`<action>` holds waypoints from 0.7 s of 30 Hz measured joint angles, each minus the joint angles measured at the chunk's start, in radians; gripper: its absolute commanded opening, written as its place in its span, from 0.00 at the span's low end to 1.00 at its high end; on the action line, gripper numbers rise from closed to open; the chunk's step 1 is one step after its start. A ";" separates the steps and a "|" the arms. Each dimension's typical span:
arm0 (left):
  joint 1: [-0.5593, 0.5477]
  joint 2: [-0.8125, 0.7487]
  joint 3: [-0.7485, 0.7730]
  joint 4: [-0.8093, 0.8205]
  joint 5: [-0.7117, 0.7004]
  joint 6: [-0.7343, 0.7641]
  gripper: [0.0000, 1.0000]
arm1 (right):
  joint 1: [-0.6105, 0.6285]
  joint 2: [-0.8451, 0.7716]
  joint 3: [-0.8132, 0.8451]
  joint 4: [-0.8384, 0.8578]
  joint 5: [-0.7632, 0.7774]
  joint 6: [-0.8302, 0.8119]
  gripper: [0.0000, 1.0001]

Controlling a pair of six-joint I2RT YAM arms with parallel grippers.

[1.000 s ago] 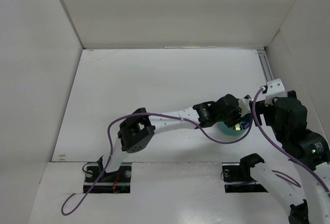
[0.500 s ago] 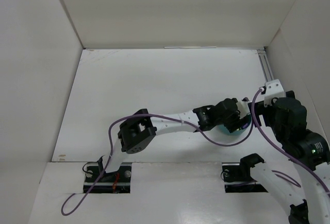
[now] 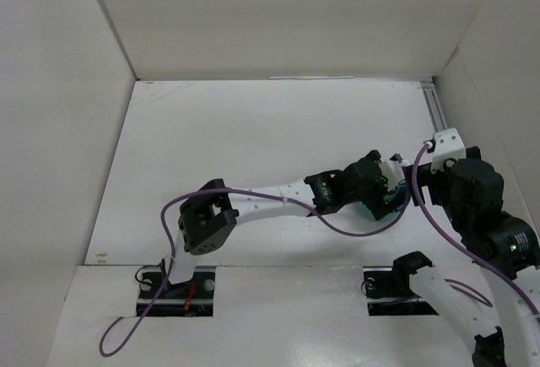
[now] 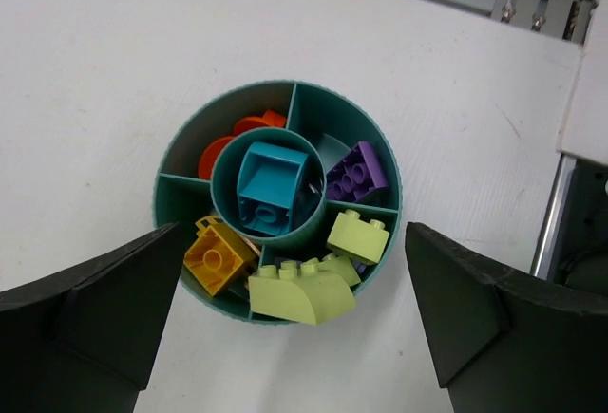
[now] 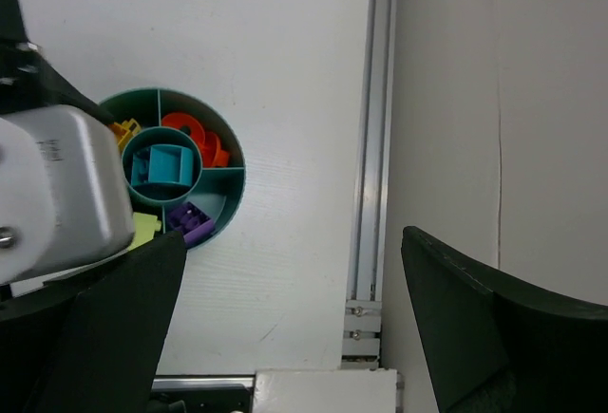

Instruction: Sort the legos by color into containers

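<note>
The round teal bowl [image 4: 378, 130] with its wedge containers sits on the white table, directly below my left gripper [image 4: 293, 231]. That gripper is open, its fingers standing wide on either side of the bowl and holding nothing. The legos lie inside: a teal brick [image 4: 271, 183] in the centre cup, orange pieces [image 4: 223, 147], a purple brick [image 4: 356, 171], a yellow brick [image 4: 217, 256] and lime bricks [image 4: 299, 291]. My right gripper [image 5: 294, 235] is open and empty, to the right of the bowl [image 5: 233, 195]. From above, the left wrist [image 3: 371, 180] hides most of the bowl [image 3: 369, 210].
An aluminium rail [image 5: 369, 147] runs along the table's right edge against the white side wall. The left arm's white housing [image 5: 57, 185] overhangs the bowl's left side. A purple cable [image 3: 173, 215] loops off the left arm.
The left arm's elbow has swung a little to the left while its wrist stays over the bowl. The right arm has not moved.
</note>
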 measured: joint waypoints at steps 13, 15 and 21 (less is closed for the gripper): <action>0.168 -0.424 -0.214 -0.014 -0.128 -0.261 1.00 | 0.001 0.091 0.024 0.016 0.074 0.093 1.00; 0.225 -0.507 -0.279 -0.064 -0.182 -0.352 1.00 | 0.001 0.125 0.020 0.024 0.079 0.109 1.00; 0.345 -0.780 -0.513 -0.278 -0.290 -0.644 1.00 | 0.000 0.187 0.009 0.075 0.133 0.151 1.00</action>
